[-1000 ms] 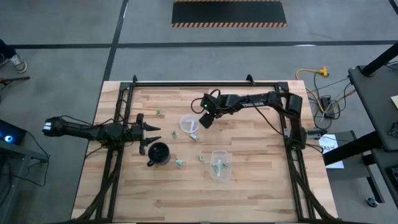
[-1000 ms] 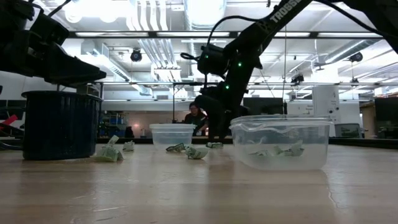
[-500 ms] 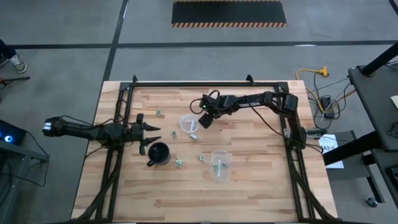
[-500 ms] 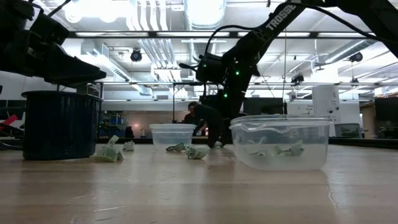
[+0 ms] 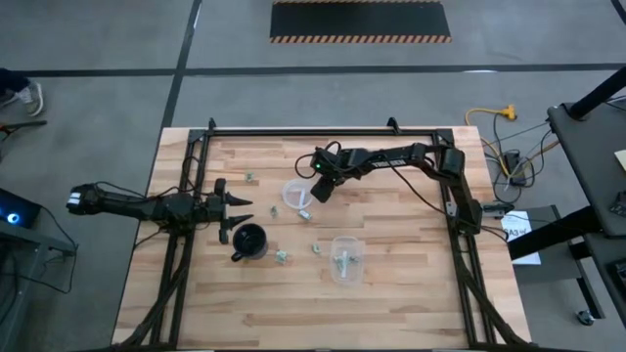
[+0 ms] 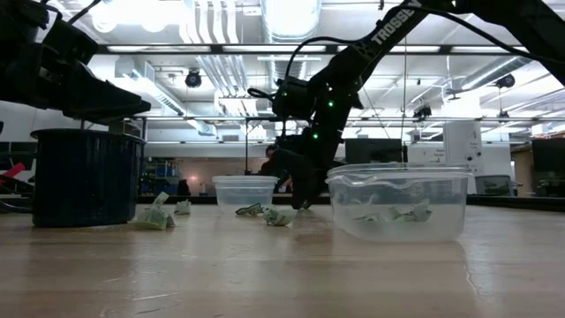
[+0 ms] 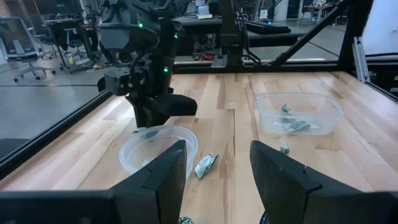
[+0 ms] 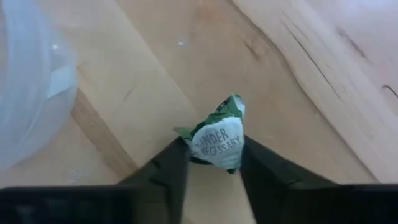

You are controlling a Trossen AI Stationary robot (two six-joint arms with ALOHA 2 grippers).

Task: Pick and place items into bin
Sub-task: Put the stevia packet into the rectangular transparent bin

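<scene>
One small green-and-white packet (image 8: pixel 217 142) sat pinched between the right gripper's (image 8: pixel 213 163) two dark fingers, which had narrowed onto it from a wider spread a second before. The gripper was low over the wooden table (image 5: pixel 411 264), just beside the empty round clear tub (image 5: pixel 295 195). The arm had shifted slightly toward that tub since then. The left gripper (image 7: pixel 216 171) hung part open, empty, near the black mug (image 5: pixel 250 240).
</scene>
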